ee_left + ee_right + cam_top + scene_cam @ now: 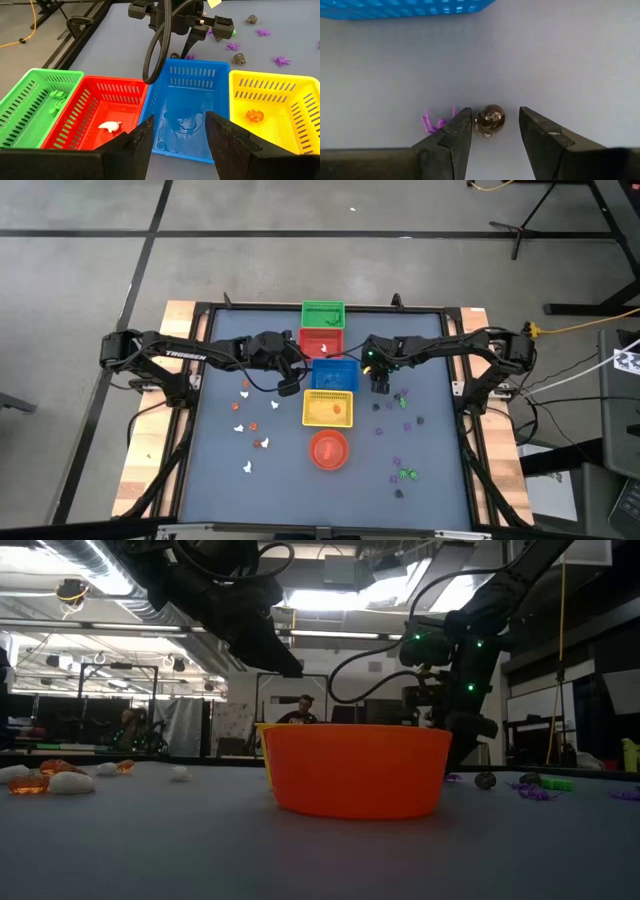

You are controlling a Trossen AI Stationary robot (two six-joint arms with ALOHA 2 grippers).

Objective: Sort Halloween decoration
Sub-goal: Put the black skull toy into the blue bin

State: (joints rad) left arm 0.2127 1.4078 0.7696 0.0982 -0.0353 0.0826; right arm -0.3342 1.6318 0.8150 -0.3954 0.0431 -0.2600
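The Halloween decoration lies loose on the table: white and orange trinkets [250, 415] on the left, purple, dark and green ones [400, 405] on the right. My right gripper [495, 112] is open and points down at the table beside the blue basket [335, 373]. Its fingers stand on either side of a dark round trinket [490, 120] without touching it. A purple spider [432, 121] lies just outside one finger. My left gripper [179, 125] is open and empty, hovering at the blue basket's [182, 115] left side.
Green [323, 313], red [322, 342], blue and yellow [328, 408] baskets stand in a row down the table's middle, with a red-orange bowl [328, 448] nearest. The red one holds a white trinket [110, 126], the yellow an orange one [254, 116], the green a green one [57, 100].
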